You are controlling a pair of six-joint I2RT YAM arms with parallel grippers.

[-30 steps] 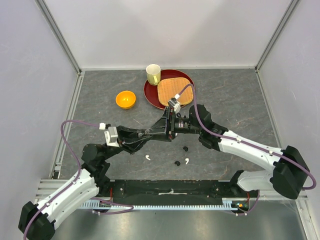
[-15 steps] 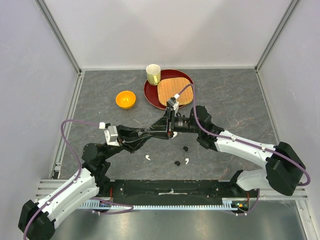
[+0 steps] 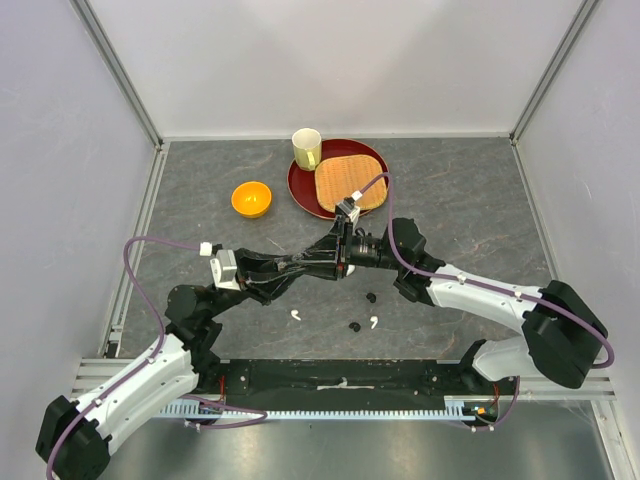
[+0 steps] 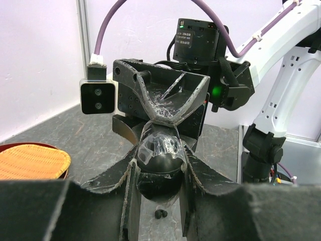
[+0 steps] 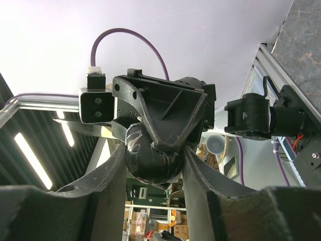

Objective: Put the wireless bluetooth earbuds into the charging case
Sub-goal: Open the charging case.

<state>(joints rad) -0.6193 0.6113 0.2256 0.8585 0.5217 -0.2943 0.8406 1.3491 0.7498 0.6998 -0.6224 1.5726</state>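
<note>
Left gripper (image 4: pixel 158 175) and right gripper (image 5: pixel 154 168) both pinch the black charging case (image 4: pixel 159 150) mid-air. Opening step, likely; next, the lid needs prying up.

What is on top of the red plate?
A woven mat lies on the red plate, and a pale cup stands at its back edge. Whatever might be under the mat is covered, so I can't tell.
</note>
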